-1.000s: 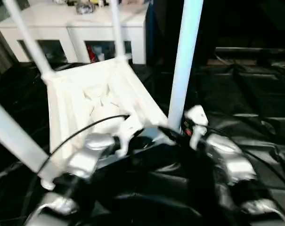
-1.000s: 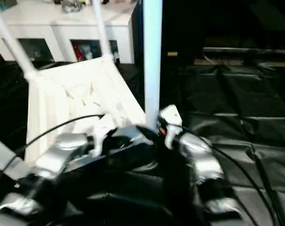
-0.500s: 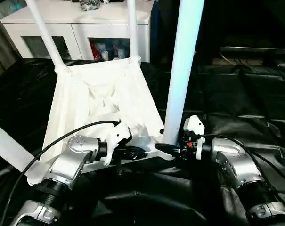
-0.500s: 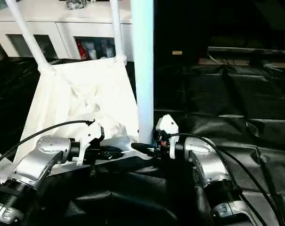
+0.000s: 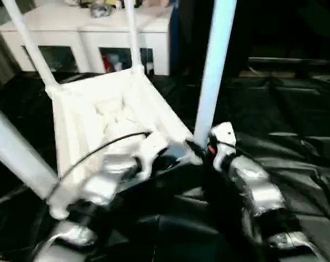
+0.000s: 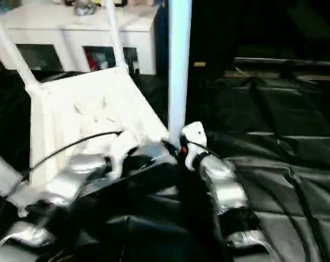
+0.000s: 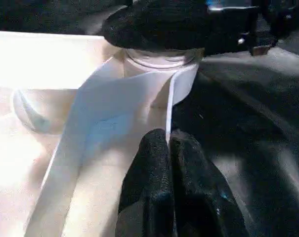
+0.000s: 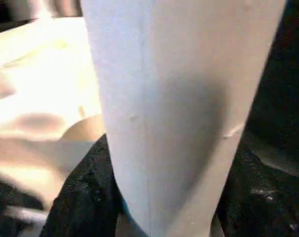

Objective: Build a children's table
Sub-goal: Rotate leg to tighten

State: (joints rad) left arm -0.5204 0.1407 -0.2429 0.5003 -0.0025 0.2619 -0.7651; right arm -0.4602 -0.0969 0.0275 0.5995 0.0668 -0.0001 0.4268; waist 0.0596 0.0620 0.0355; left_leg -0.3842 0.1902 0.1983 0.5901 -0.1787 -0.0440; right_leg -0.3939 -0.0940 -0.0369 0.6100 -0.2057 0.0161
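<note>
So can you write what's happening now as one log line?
table top: upside down, four legs up | left fingers: shut on its rim | right fingers: around near leg

- A wrinkled black plastic sheet (image 5: pixel 295 109) covers the surface under my arms.
- On that sheet rests the upturned white plastic children's table (image 5: pixel 99 117), legs pointing up, in front of the white glass-doored cabinet (image 5: pixel 94 38).

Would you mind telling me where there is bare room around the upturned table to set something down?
The black sheet right of the near leg lies bare. It is crowded at the near corner, where both grippers work, and behind the tabletop, where the white cabinet stands close.
</note>
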